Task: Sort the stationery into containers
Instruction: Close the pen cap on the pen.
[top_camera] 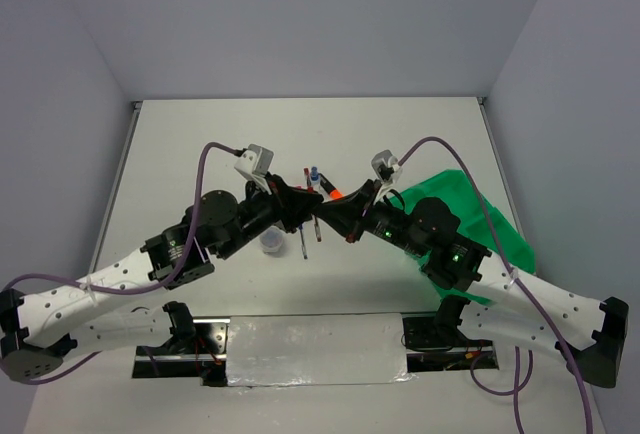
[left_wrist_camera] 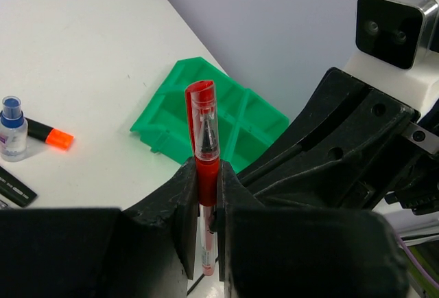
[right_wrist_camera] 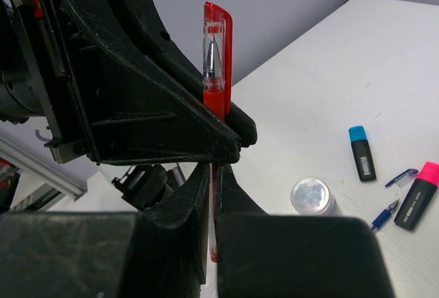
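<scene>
A thin red pen (left_wrist_camera: 206, 140) is held level between both grippers above the middle of the table. My left gripper (left_wrist_camera: 207, 195) is shut on its red grip section, jaws pressed to both sides. My right gripper (right_wrist_camera: 214, 181) is shut on the same red pen (right_wrist_camera: 216, 58) farther along the barrel. The two grippers meet nose to nose in the top view, the left gripper (top_camera: 300, 209) facing the right gripper (top_camera: 335, 216). The green tray (top_camera: 455, 214) lies at the right, partly under the right arm, and it shows tilted behind the pen as the green tray (left_wrist_camera: 178, 106).
On the table lie a blue-capped white bottle (left_wrist_camera: 12, 130), an orange-capped highlighter (left_wrist_camera: 51, 135), a blue-capped highlighter (right_wrist_camera: 361, 152), a pink-capped highlighter (right_wrist_camera: 418, 195), a blue pen (right_wrist_camera: 387, 209) and a round tub (right_wrist_camera: 312, 196). Walls close in on three sides.
</scene>
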`<action>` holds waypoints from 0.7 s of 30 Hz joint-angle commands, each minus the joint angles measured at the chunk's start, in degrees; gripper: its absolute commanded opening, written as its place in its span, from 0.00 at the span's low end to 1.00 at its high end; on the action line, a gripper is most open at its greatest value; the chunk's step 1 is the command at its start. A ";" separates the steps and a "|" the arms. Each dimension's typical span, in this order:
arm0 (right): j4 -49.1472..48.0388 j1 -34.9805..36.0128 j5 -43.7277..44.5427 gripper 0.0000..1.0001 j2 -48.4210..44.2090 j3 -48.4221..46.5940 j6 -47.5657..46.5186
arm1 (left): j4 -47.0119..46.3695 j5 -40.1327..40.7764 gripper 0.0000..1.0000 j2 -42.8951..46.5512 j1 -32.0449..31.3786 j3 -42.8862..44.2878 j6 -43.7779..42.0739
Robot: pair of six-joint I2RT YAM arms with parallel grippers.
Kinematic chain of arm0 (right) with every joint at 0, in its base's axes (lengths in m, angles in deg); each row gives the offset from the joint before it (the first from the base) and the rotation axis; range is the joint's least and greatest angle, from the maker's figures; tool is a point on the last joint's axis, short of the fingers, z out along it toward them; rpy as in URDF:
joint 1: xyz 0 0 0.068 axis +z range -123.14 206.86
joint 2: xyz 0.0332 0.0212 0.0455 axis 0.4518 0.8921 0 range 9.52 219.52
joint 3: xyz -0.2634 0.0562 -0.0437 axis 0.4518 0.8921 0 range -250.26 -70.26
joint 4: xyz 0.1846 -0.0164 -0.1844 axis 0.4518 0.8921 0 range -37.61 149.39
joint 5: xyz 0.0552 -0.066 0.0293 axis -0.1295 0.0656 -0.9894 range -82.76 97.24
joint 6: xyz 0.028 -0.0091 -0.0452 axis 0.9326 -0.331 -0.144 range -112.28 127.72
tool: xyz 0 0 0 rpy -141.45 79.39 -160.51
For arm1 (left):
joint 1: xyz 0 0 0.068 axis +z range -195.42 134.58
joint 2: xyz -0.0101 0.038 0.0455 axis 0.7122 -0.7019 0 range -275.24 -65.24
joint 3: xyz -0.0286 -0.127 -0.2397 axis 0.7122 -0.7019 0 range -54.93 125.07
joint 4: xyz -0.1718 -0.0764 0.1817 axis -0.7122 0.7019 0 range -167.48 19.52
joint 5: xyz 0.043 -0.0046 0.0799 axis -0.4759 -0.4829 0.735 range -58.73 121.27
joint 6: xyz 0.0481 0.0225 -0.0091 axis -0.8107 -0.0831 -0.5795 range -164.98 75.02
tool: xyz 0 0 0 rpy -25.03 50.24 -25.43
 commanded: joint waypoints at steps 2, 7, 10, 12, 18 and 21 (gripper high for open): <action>-3.83 0.35 -5.73 0.03 -0.45 -2.01 -2.05 | -1.44 -0.78 0.00 1.68 -0.20 1.51 -1.87; -2.16 0.35 -7.94 0.55 1.22 -2.28 -3.11 | -3.02 -4.02 0.00 3.08 -0.20 0.72 -3.54; -4.00 0.35 -8.82 0.58 2.01 -1.48 -2.49 | -5.22 -6.05 0.00 3.88 -0.20 -0.33 -4.07; -4.70 0.26 -9.61 0.58 2.37 -1.48 -2.05 | -7.06 -7.89 0.00 4.32 -0.20 -1.30 -4.51; -6.73 0.35 -11.20 0.49 2.54 -1.92 -2.14 | -8.48 -10.27 0.00 4.67 -0.20 -2.36 -4.69; -8.22 0.35 -11.20 0.45 2.10 -1.31 -2.23 | -7.86 -11.06 0.00 3.71 -0.29 -1.74 -5.13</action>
